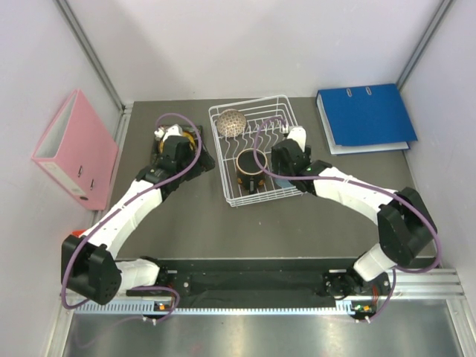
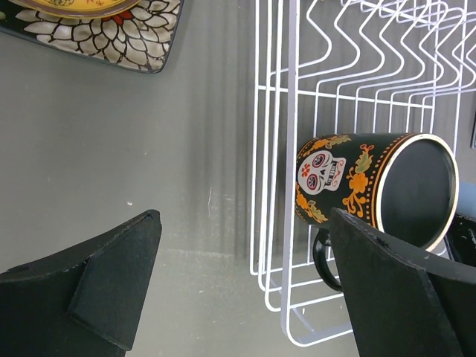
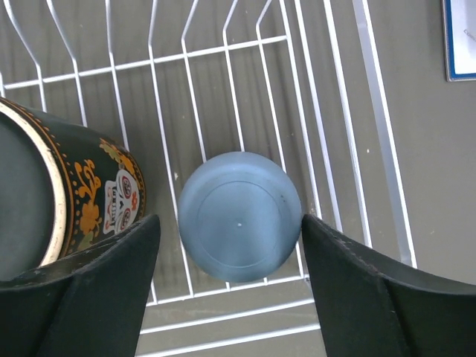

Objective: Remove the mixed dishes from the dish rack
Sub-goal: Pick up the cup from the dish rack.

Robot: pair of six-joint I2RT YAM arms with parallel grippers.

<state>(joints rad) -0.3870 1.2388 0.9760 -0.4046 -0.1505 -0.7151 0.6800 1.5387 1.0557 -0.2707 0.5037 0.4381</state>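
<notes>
Over the rack (image 3: 383, 134), the right gripper (image 3: 229, 219) points down, wide open and empty, with the upturned blue cup (image 3: 239, 216) framed between its fingers. Picking the cup looks like the current step; next it needs to close on the cup's sides and lift it. The mug (image 3: 67, 193) and bowl (image 1: 231, 121) are in the rack. The left gripper (image 2: 244, 216) is open and empty, well above the table (image 2: 111, 149) beside the rack, near the stacked plates (image 2: 126, 37).
</notes>
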